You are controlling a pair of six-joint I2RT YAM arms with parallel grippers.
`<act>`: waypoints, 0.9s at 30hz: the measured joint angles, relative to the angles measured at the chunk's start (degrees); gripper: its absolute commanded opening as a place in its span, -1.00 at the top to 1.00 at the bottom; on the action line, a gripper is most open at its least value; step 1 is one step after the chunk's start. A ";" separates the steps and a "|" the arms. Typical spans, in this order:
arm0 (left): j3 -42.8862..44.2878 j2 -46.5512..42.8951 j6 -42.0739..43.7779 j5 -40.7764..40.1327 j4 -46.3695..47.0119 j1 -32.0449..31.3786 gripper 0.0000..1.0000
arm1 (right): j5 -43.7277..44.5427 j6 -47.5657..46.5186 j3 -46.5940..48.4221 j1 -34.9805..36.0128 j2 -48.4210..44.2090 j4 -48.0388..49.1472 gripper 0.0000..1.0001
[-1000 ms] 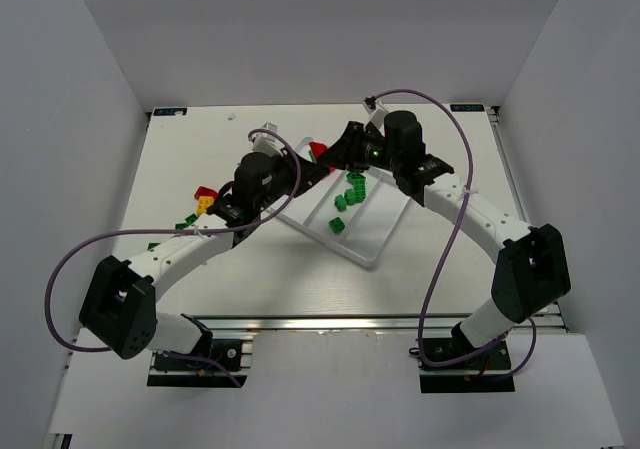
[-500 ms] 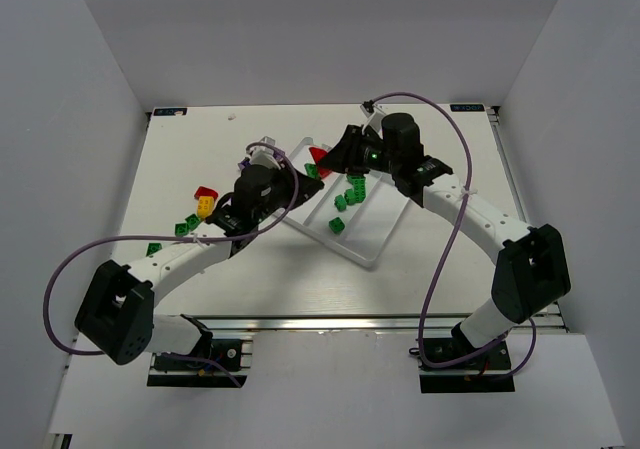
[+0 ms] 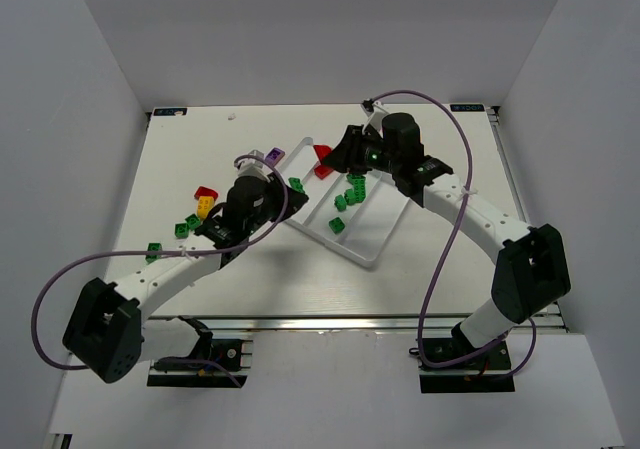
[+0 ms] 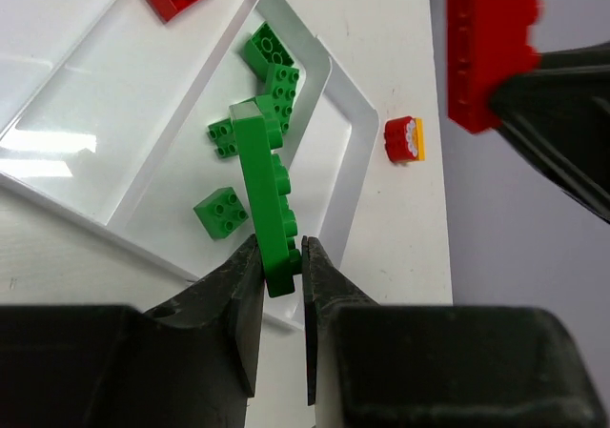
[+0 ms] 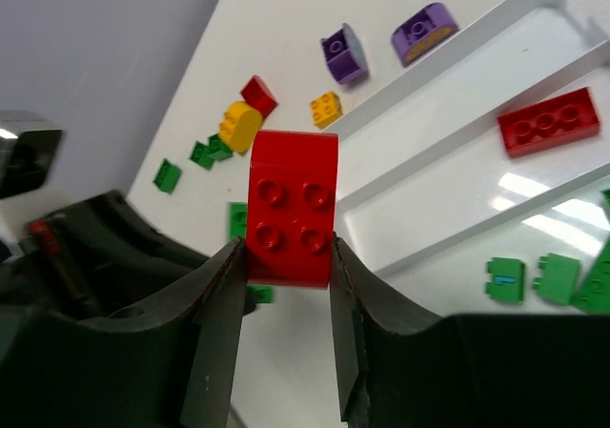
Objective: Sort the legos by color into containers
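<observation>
My left gripper (image 3: 292, 186) is shut on a long green lego (image 4: 265, 199), held on edge above the near-left rim of the white tray (image 3: 366, 260). My right gripper (image 3: 327, 161) is shut on a red 2x2 lego (image 5: 291, 207), held above the tray's far-left end. In the tray (image 4: 353, 142), one compartment holds several green legos (image 4: 272, 66) and another holds a red brick (image 5: 548, 121). Loose legos lie on the table left of the tray: purple (image 5: 344, 52), yellow (image 5: 239, 125), red (image 5: 258, 94) and green (image 5: 168, 174).
A red-and-yellow piece (image 4: 403, 138) lies on the table just beyond the tray's right end. Two small green bricks (image 3: 185, 227) and another (image 3: 154, 250) lie beside my left arm. White walls close in the table on three sides.
My left arm has drawn back toward the near left with the green lego, from over the tray to its left rim, uncovering a purple brick. The right arm has barely moved.
</observation>
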 measured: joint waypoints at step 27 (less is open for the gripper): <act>-8.46 -26.77 -0.83 -7.67 -15.45 0.22 0.81 | 1.09 -18.93 10.47 0.90 26.62 -1.38 0.68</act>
